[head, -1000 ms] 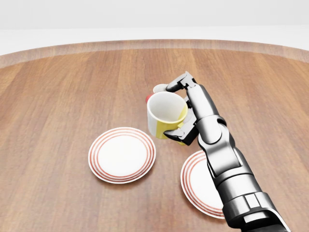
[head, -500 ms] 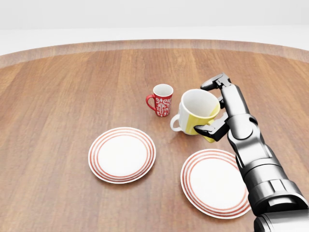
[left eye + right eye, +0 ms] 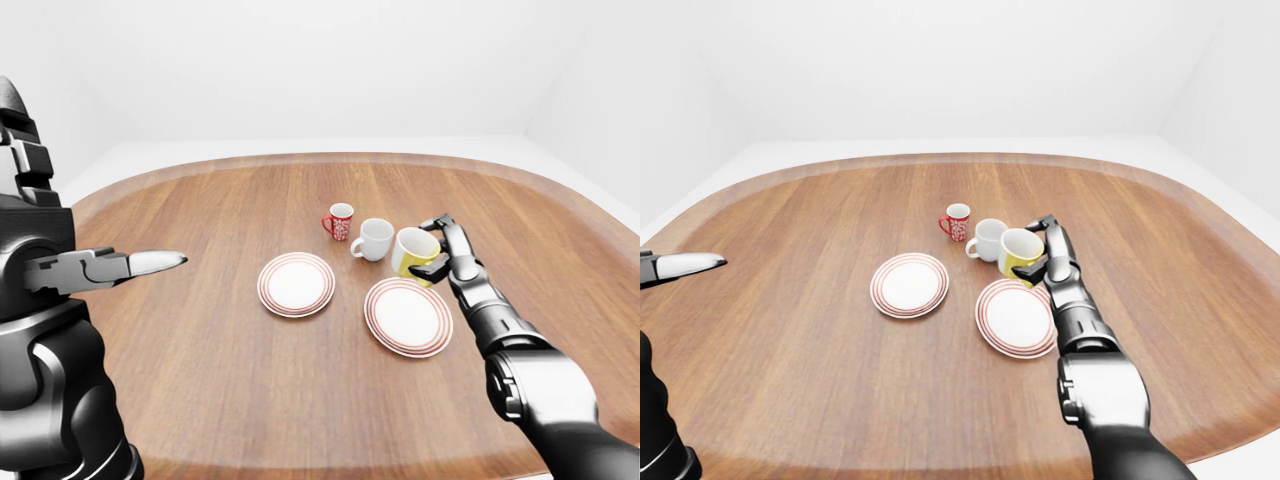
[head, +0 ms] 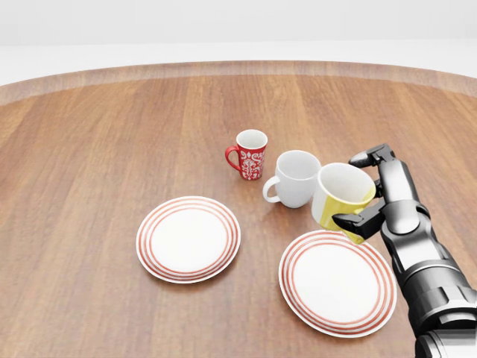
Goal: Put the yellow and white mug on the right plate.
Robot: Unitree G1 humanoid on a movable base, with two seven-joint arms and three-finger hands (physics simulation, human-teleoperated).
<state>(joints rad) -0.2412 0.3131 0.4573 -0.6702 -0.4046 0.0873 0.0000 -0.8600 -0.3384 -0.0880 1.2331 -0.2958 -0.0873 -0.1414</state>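
Above the upper right rim of the right-hand white plate with red rings point(image 4: 337, 283), the tall yellow and white mug point(image 4: 340, 200) hangs tilted in the right hand point(image 4: 376, 195), whose dark fingers point(image 4: 356, 222) are wrapped round its body with one at the rim and one lower down; the grasp looks done, and the carry seems nearly done, though the mug is not yet over the plate's middle and has not touched it; what remains, by my reckoning, is a short shift toward the plate's centre, levelling the mug, lowering it and letting go. Just up and left of that plate stands a plain white mug point(image 4: 292, 179), close beside the held one; further up-left sits a small red patterned mug point(image 4: 250, 154); left of the plate lies a matching ringed plate point(image 4: 188, 239), bare. Far to the left of the plate, in the left-eye view, the left hand point(image 3: 105, 267) hovers over the brown wooden table point(image 4: 104, 149), fingers extended and holding nothing.
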